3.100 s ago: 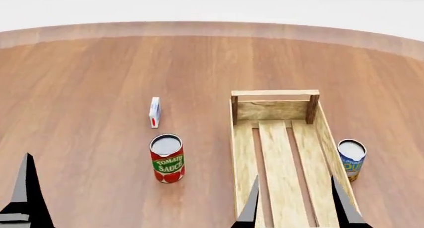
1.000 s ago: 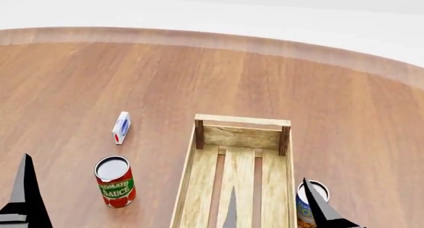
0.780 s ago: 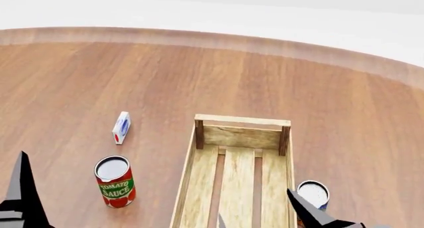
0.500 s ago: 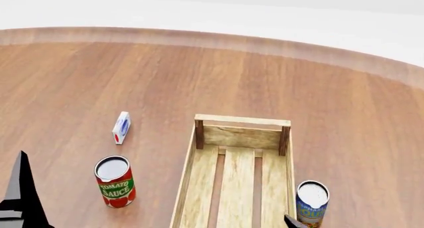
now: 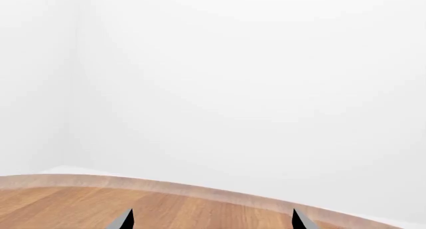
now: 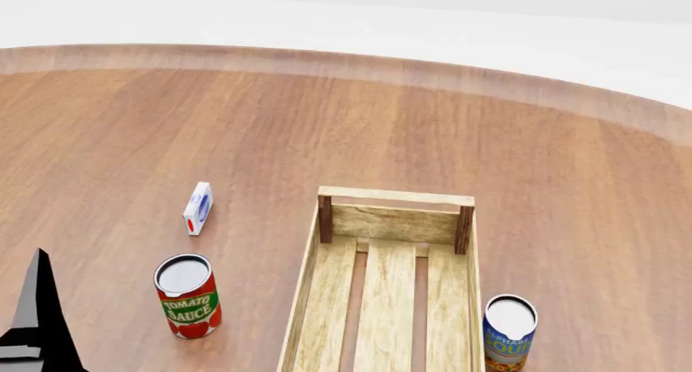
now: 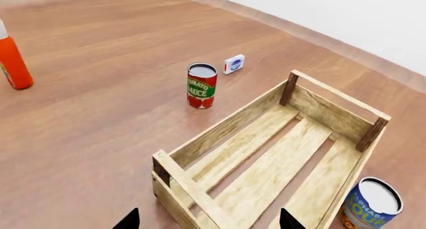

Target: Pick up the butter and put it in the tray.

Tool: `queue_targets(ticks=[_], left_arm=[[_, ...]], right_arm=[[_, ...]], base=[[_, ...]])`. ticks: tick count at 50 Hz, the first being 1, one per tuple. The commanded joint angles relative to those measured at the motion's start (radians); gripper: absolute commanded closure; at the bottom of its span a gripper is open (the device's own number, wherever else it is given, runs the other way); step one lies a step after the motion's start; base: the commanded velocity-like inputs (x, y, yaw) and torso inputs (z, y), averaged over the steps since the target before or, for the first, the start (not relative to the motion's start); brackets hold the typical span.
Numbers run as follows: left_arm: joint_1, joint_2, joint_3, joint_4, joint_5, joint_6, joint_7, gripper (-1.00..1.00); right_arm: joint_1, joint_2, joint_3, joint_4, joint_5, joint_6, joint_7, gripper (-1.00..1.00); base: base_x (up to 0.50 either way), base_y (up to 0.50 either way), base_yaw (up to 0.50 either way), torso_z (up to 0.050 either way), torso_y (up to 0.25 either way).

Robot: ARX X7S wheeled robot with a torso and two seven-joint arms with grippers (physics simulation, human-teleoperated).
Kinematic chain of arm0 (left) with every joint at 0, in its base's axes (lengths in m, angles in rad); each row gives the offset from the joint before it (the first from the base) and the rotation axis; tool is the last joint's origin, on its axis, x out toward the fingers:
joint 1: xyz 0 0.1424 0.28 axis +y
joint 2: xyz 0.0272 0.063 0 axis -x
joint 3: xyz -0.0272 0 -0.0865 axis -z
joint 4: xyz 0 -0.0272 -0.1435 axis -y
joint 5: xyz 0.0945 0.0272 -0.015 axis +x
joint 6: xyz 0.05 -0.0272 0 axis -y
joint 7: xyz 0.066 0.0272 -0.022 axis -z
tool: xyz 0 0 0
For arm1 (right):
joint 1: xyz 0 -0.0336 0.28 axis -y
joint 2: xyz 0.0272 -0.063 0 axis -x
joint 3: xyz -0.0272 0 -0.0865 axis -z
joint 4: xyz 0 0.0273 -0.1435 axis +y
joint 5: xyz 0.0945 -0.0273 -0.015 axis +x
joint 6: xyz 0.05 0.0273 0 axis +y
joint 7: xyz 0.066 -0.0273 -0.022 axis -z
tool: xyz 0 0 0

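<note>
Across the left wrist view, almost nothing but white wall, with a strip of the wooden table (image 5: pixel 60 201) along the frame edge; the left gripper (image 5: pixel 211 220) shows two dark fingertips set wide apart with nothing between them, aimed level over the tabletop and at no object. From the head view, the tray (image 6: pixel 387 287) lies lengthwise ahead, slats bare, far end rail between two dark posts; a tomato sauce can (image 6: pixel 188 296) stands upright well apart from its left wall, a small white carton (image 6: pixel 197 207) lies farther back, and a blue soup can (image 6: pixel 508 331) stands upright just beside the tray's right wall. One left fingertip shows at the lower left corner; the right gripper is out of this view. The small white carton is the butter. Through the right wrist view, the right gripper (image 7: pixel 209 220) shows two tips spread wide over the tray's near end, holding nothing; the camera looks down the tray, with both cans, the carton, and an orange bottle (image 7: pixel 13 62) far off at the frame edge. The butter is visible in the head and right wrist views. Judgement: the butter is still to be picked up; the high vantage probably serves to survey the table.
</note>
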Motion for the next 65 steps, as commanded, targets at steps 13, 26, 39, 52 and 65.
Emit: queue_targets(ticks=[13, 26, 39, 52, 65], left_arm=[[-0.007, -0.010, 0.011, -0.011, 0.010, 0.007, -0.012, -1.00], [-0.004, -0.015, 0.024, -0.015, 0.023, 0.013, -0.016, -1.00], [-0.001, -0.018, 0.035, -0.018, 0.030, 0.018, -0.020, -1.00], [0.001, -0.019, 0.054, -0.040, 0.049, 0.039, -0.018, -1.00], [0.007, -0.023, 0.061, -0.047, 0.060, 0.053, -0.021, -1.00]], right_arm=[[0.028, 0.135, -0.161, 0.089, -0.064, 0.027, -0.178, -1.00], [0.041, 0.159, -0.220, 0.123, -0.102, 0.058, -0.192, -1.00], [0.018, 0.227, -0.215, 0.138, -0.123, 0.068, -0.216, -1.00], [0.142, 0.273, -0.240, 0.174, -0.096, 0.150, -0.258, -1.00], [0.374, 0.244, -0.453, 0.199, -0.183, 0.268, -0.339, -1.00]], base=[[0.00, 0.00, 0.00, 0.000, 0.000], [0.00, 0.00, 0.00, 0.000, 0.000], [0.00, 0.00, 0.00, 0.000, 0.000], [0.00, 0.00, 0.00, 0.000, 0.000], [0.00, 0.00, 0.00, 0.000, 0.000]])
